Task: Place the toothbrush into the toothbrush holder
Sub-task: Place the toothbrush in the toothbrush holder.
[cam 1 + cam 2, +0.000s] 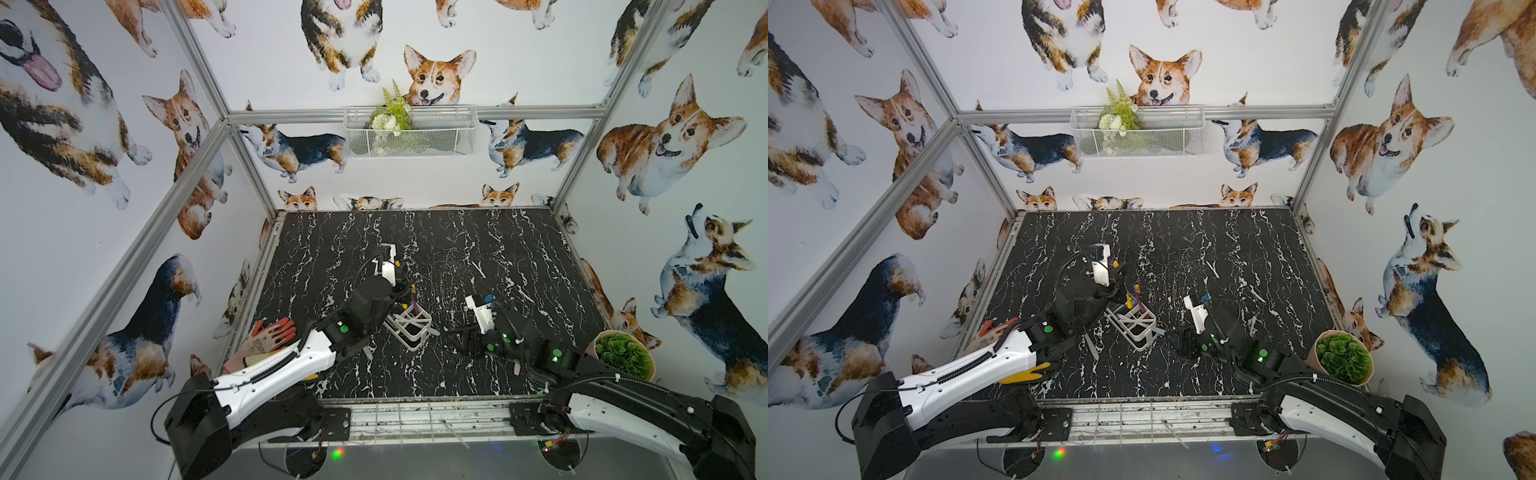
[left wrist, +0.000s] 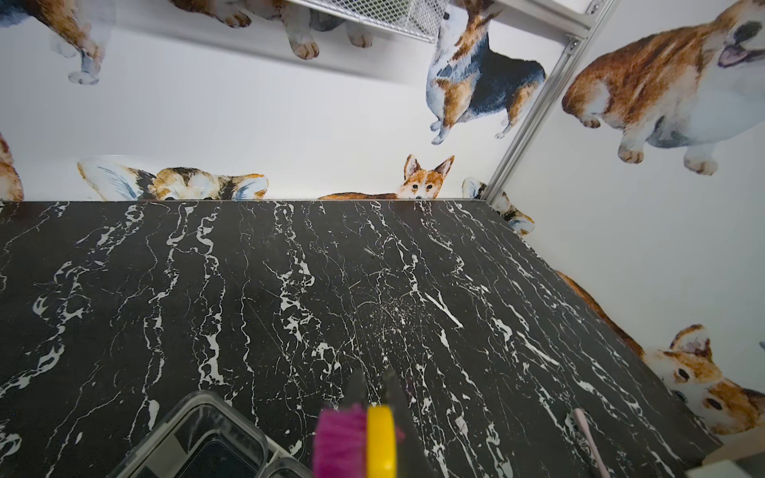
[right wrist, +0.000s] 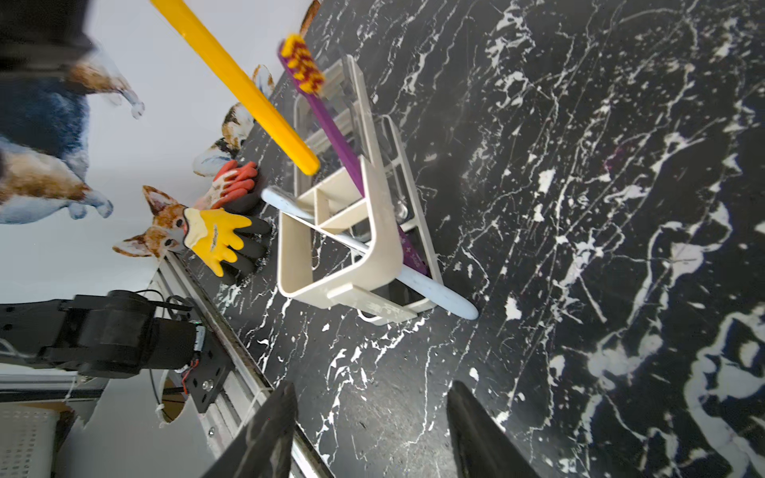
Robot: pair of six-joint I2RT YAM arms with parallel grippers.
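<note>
My left gripper (image 2: 374, 389) is shut on the head end of a yellow toothbrush (image 2: 381, 438) with magenta bristles. Its handle (image 3: 248, 91) slants down, and the tip hangs just over the far compartments of the toothbrush holder (image 3: 343, 248), a white-framed caddy with clear walls (image 1: 409, 328). Standing in the holder is a purple toothbrush (image 3: 331, 128), and a pale blue one (image 3: 439, 291) lies slanted through the caddy. My right gripper (image 3: 372, 397) is open and empty, low over the table just right of the holder (image 1: 1133, 328).
An orange glove (image 1: 270, 336) and a yellow glove (image 3: 219, 240) lie at the table's left front corner. A potted green plant (image 1: 623, 355) stands at the right front. On the marble lie a pink toothbrush (image 2: 588, 438) and a white one (image 1: 1092, 347). A wire basket (image 1: 411, 133) hangs on the back wall.
</note>
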